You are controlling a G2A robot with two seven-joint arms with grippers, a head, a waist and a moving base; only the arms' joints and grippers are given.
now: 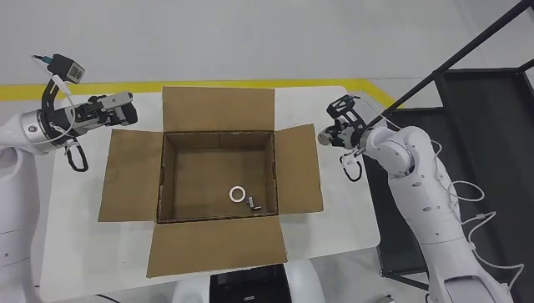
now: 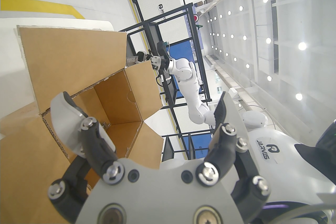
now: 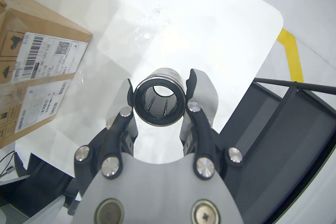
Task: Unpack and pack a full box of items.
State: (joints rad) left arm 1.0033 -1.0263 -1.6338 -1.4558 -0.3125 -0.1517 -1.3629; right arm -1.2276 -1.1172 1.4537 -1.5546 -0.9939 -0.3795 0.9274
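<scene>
Linear bearing [image 3: 165,78], a rigid, likely heavy steel sleeve with a slick wall, sits clamped across its barrel in your right gripper [image 3: 161,87] over the table [image 3: 183,12] beside the cardboard box [image 1: 219,133]; grip it squarely across the diameter, while the left gripper [image 2: 143,101] gapes wide and empty.

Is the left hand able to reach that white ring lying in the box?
Probably yes: the left hand is open and empty beside the box, which stands wide open on top, leaving the ring uncovered.
</scene>
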